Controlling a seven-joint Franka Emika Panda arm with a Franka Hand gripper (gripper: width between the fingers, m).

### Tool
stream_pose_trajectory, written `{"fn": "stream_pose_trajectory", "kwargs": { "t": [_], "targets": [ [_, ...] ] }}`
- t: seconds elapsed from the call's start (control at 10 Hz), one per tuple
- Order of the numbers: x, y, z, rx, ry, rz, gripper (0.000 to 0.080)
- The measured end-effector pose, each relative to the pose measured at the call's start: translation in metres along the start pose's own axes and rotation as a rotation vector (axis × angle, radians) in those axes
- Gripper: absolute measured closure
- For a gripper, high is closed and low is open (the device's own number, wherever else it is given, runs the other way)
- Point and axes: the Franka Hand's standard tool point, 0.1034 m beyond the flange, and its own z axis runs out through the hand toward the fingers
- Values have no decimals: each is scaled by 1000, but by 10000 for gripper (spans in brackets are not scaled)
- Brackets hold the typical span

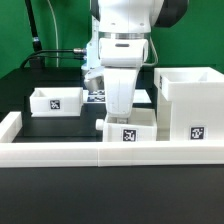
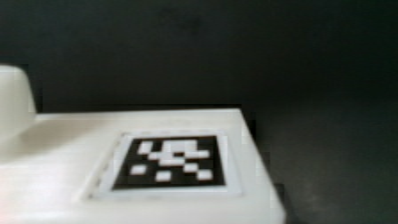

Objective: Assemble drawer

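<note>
The tall white housing (image 1: 190, 105) of the drawer stands at the exterior view's right, with a tag on its front. One small white tray (image 1: 55, 100) sits at the left on the black mat. A second tray (image 1: 128, 128) with a tag lies front centre, by the low white border wall. My gripper (image 1: 122, 108) points straight down onto this second tray. Its fingertips are hidden behind the tray's wall. The wrist view shows a white tagged face (image 2: 173, 160) very close, blurred, with black mat beyond. I cannot tell whether the jaws hold the tray.
The low white border wall (image 1: 60, 153) runs along the front and up the left side (image 1: 8, 125). The marker board (image 1: 95, 97) lies flat behind the arm. Black cables hang at the back left before a green backdrop.
</note>
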Motion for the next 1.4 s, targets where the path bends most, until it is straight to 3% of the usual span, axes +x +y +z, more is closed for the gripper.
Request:
{"fn": "stream_pose_trajectory", "kwargs": {
  "t": [0.3,1.4],
  "targets": [
    [0,-1,1,13,-12,-65,757],
    [1,4,1,23,-13,-60,757]
  ]
}}
